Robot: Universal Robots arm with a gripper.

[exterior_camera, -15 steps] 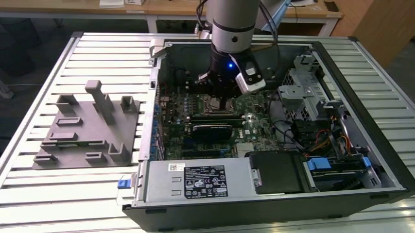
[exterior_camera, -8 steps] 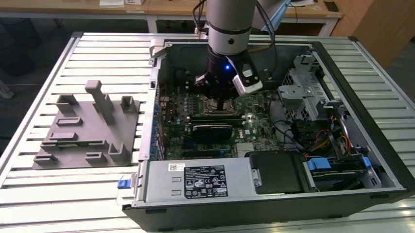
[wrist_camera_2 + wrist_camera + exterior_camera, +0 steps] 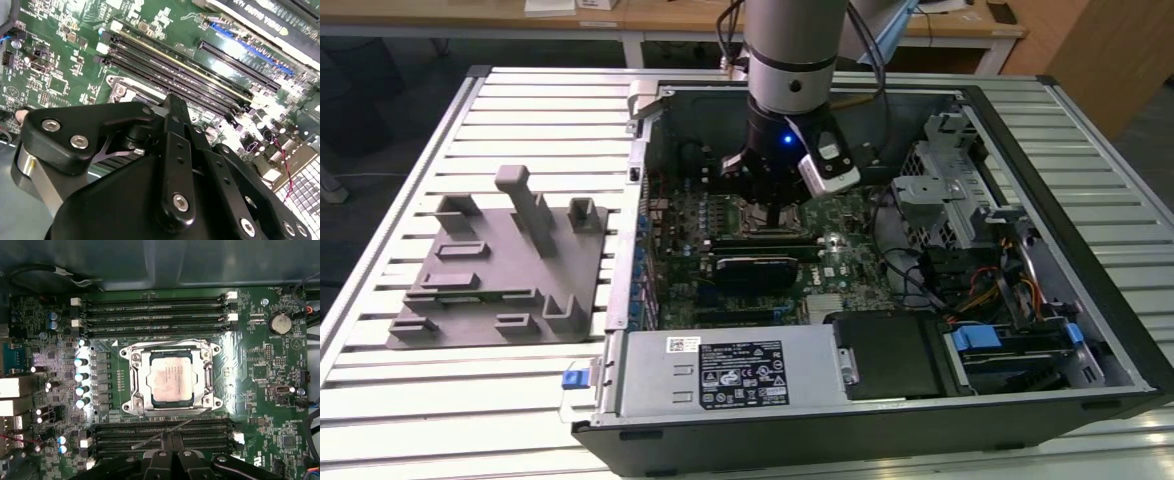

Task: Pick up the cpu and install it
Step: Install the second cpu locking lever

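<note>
Cpu [image 3: 171, 379]: seated flat in the motherboard socket frame [image 3: 131, 382], silver top showing. Hand [image 3: 171, 456]: just above, apart from it, fingers pressed together, holding nothing

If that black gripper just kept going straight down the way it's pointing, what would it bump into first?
Probably the green motherboard, near the silvery square cpu sitting in its metal socket frame. The gripper hangs just above them; exact depth is unclear.
</note>
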